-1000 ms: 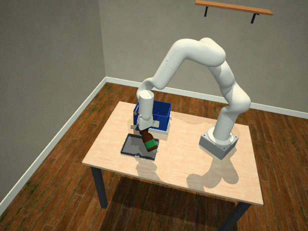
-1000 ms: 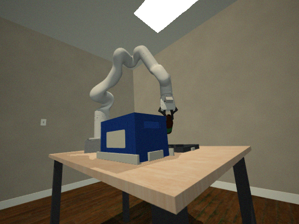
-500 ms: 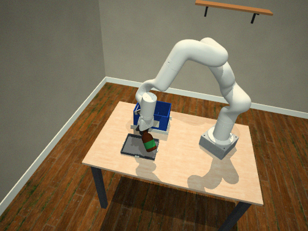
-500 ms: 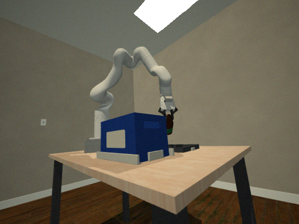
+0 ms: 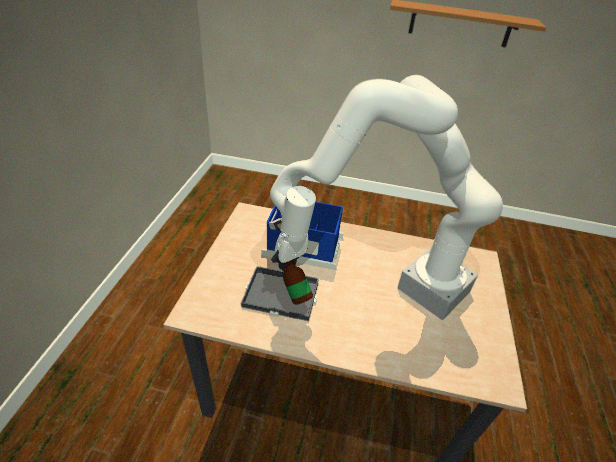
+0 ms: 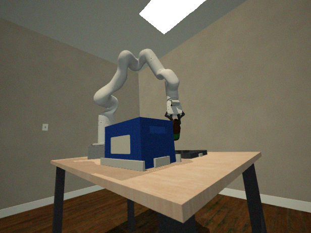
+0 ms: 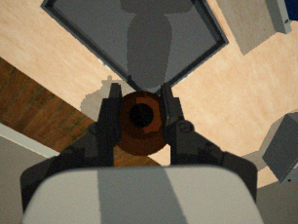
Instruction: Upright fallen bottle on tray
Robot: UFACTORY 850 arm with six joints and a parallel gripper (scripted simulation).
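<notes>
The bottle, brown with a green label band, hangs neck-up in the air above the tray, clear of its floor; in the exterior view its base sits well above the tray rim. From the wrist view the bottle's mouth faces straight up at the camera, over the near edge of the tray. The gripper is pinching the bottle at the neck, one dark finger on each side. The tray lies flat on the table. Just beside it stands the blue crate, level, bounded by pale stop blocks. The arm's grey base block sits well apart, on the table's other side.
</notes>
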